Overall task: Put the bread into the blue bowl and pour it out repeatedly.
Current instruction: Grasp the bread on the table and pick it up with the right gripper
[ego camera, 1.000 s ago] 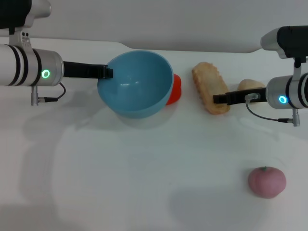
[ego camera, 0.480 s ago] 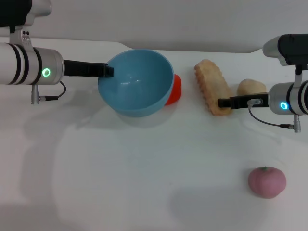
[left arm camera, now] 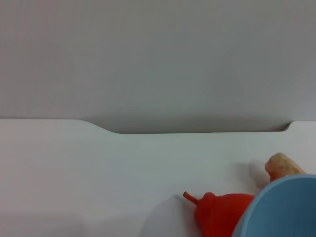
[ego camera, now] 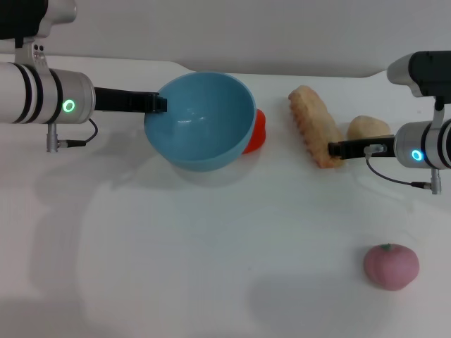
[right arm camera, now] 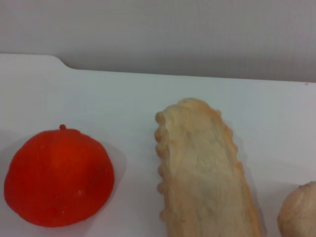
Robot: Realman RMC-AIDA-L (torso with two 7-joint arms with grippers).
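Note:
The blue bowl (ego camera: 199, 121) hangs tilted above the table at back centre, its opening facing me, and nothing lies inside it. My left gripper (ego camera: 156, 103) is shut on its left rim; a slice of the bowl (left arm camera: 286, 207) shows in the left wrist view. The bread (ego camera: 315, 125) lies right of the bowl, long and tan with scalloped edges, turned partly onto its side. My right gripper (ego camera: 334, 149) is closing on the bread's near end. The right wrist view shows the bread (right arm camera: 207, 173) close up.
A red tomato-like fruit (ego camera: 256, 131) sits right behind the bowl, between it and the bread. A small beige lump (ego camera: 368, 127) lies just right of the bread. A pink round fruit (ego camera: 391, 265) rests at front right. The table's back edge runs close behind.
My right gripper has drawn back to the right, and the bread's near end has shifted right with it and tipped more onto its edge. The left arm and bowl have stayed put.

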